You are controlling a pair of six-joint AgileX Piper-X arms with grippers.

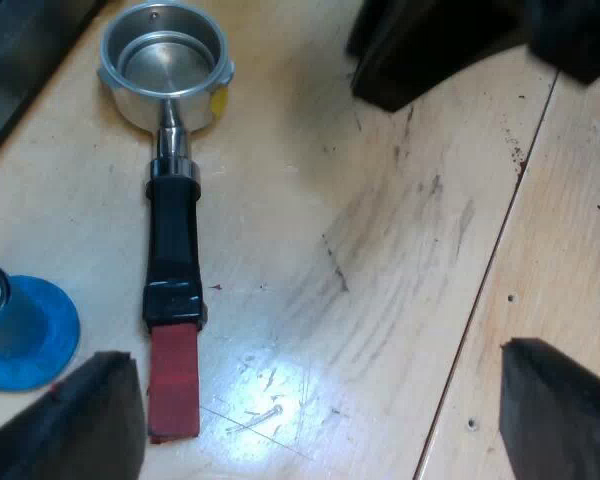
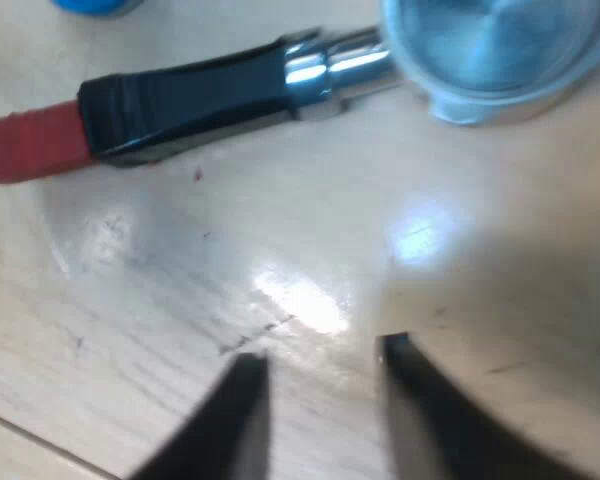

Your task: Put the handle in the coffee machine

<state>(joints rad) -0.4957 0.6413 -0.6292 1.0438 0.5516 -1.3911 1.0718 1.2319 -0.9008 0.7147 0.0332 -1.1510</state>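
Observation:
The metal holder lies flat and loose on the wooden table, with its empty round basket (image 1: 164, 62) facing up. Its black handle (image 1: 172, 240) ends in a red tip (image 1: 174, 380). My left gripper (image 1: 320, 420) hangs above the table, open wide, with the red end between its fingers (image 1: 80, 420). In the right wrist view the same holder (image 2: 200, 95) lies across the table, its basket (image 2: 490, 50) and red end (image 2: 30, 145) at opposite ends. My right gripper (image 2: 322, 355) is low over the wood, a short way from the handle, open and holding nothing.
A blue tamper (image 1: 25, 330) stands on the table close to the handle's red end. A dark bulky part of the other arm (image 1: 450, 50) hangs over the table near the basket. A seam (image 1: 490, 270) runs between the table's boards.

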